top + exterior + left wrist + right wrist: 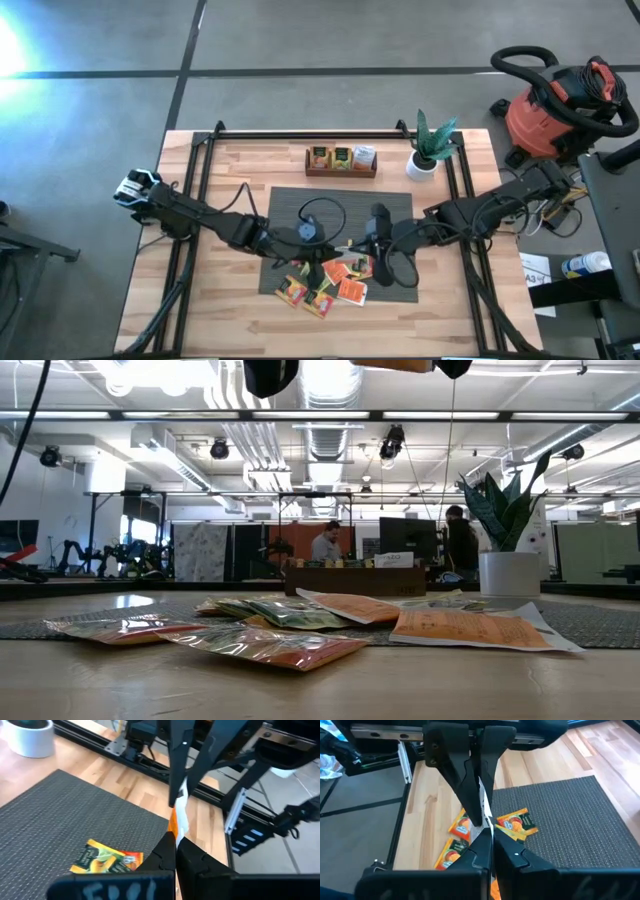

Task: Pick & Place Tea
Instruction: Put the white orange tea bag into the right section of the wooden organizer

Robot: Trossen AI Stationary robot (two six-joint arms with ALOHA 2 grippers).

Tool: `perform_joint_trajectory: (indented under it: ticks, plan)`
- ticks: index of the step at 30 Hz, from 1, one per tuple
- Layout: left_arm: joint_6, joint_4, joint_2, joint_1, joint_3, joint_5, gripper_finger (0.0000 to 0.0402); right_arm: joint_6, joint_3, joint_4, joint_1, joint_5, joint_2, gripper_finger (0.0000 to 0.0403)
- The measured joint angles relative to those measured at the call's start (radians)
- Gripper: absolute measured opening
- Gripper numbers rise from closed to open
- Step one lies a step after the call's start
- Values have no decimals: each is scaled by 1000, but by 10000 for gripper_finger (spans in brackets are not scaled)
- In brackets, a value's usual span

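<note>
Both grippers meet above the grey mat [300, 205], each shut on the same orange and white tea sachet [179, 820], which shows edge-on between them. My left gripper [332, 250] comes from the table's left and my right gripper [352, 250] from the right. The low view shows the sachet [395, 364] high above the table. Several more tea sachets [330, 285], orange, yellow and green, lie flat in a loose heap on the mat's near edge and the wood beside it. My left gripper pinches one edge of the sachet [176, 836] between its two fingers, coming from the table's left and slanting a little down. The sachet is edge-on and lifted clear of the mat. My right gripper pinches the opposite edge of the same sachet [486, 826] between its two fingers, coming from the table's right and slanting down. The sachet spans the short gap to the left gripper's fingers [470, 770], clear of the mat.
A dark wooden tray [341, 172] with a few sachets stands at the far middle of the table. A white pot with a green plant [428, 155] stands to its right. Black frame rails [200, 200] run along both sides. A red vacuum [555, 105] stands off the table.
</note>
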Motion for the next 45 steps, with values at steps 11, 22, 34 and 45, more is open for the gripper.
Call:
perform_joint_trajectory:
  ticks: [11, 22, 34, 45]
  plan:
    - [21, -82, -1, 0, 0, -172, 126, -7, 0, -24, -77, 25, 0, 8]
    - [35, -246, -46, 47, 0, -265, 163, -174, -1, -125, -404, 27, 3, 8]
    - [11, -183, -45, 326, 0, -215, 163, -550, -54, -115, -956, -441, 17, 8]
    - [36, -170, -45, 398, 0, -185, 163, -629, -148, 10, -1091, -607, 133, 8]
